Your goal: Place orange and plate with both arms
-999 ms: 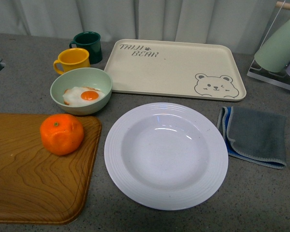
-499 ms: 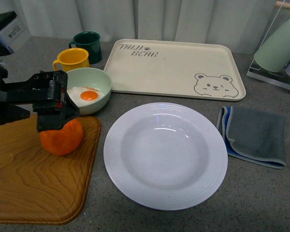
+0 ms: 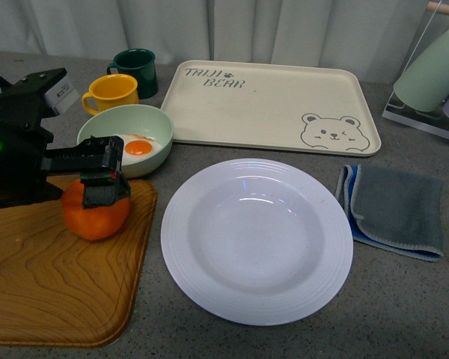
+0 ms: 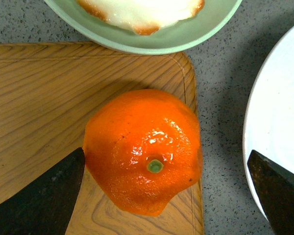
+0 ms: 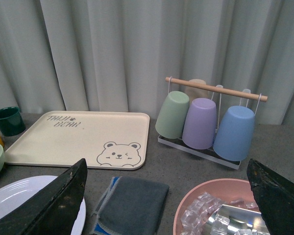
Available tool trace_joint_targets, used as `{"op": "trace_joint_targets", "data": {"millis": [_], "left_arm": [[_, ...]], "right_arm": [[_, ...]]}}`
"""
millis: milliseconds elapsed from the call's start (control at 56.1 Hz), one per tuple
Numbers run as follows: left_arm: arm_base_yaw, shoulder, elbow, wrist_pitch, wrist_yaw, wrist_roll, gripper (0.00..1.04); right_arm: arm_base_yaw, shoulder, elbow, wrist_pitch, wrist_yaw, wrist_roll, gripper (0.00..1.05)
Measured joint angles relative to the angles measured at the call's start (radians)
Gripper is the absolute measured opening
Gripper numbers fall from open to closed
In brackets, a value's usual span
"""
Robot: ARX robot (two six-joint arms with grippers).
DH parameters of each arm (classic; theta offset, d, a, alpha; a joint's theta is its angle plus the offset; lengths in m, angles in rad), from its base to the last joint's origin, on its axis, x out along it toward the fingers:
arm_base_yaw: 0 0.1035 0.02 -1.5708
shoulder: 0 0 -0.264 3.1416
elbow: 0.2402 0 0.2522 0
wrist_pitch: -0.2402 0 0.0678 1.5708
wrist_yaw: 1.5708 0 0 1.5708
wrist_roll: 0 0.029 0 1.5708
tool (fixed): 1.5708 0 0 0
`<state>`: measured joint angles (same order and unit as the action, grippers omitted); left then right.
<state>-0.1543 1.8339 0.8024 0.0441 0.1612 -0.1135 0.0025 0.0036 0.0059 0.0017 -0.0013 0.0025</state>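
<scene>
The orange (image 3: 97,213) sits on the far right corner of a wooden board (image 3: 52,277). It fills the left wrist view (image 4: 144,149), green stem dot up. My left gripper (image 3: 103,187) is open and is down around the orange, with its jaws spread to either side of it and not touching. The white plate (image 3: 257,241) lies on the table right of the board; its rim shows in the left wrist view (image 4: 274,122) and the right wrist view (image 5: 19,196). My right gripper (image 5: 169,205) is open and empty, high above the table's right side, out of the front view.
A pale green bowl (image 3: 126,138) with a fried egg stands just behind the orange, with a yellow mug (image 3: 112,92) and a dark green mug (image 3: 137,69) behind it. A cream bear tray (image 3: 269,105), a grey cloth (image 3: 395,209), a cup rack (image 5: 208,120) and a pink ice bowl (image 5: 220,208) lie to the right.
The left arm came in from the left and has moved lower and to the right, around the orange. The orange and plate have not moved.
</scene>
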Motion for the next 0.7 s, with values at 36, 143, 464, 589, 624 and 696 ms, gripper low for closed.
{"op": "trace_joint_targets", "data": {"millis": [36,143,464,589,624,696], "left_arm": [[0.000,0.007,0.001,0.001,0.002,0.000,0.98],[-0.001,0.026,0.001,0.006,0.000,-0.006,0.98],[-0.006,0.035,0.001,0.016,-0.008,-0.022,0.56],[-0.019,0.003,0.001,0.001,0.000,-0.027,0.47],[-0.028,-0.014,0.001,-0.003,0.002,-0.028,0.47],[-0.050,-0.047,0.003,-0.005,0.017,-0.035,0.47]], "right_arm": [[0.000,0.000,0.000,0.000,0.000,0.000,0.95],[0.000,0.000,0.000,0.000,0.000,0.000,0.95],[0.000,0.000,0.000,0.000,0.000,0.000,0.95],[0.000,0.000,0.000,0.000,0.000,0.000,0.95],[0.000,0.000,0.000,0.000,0.000,0.000,0.95],[0.000,0.000,0.000,0.000,0.000,0.000,0.95]]}}
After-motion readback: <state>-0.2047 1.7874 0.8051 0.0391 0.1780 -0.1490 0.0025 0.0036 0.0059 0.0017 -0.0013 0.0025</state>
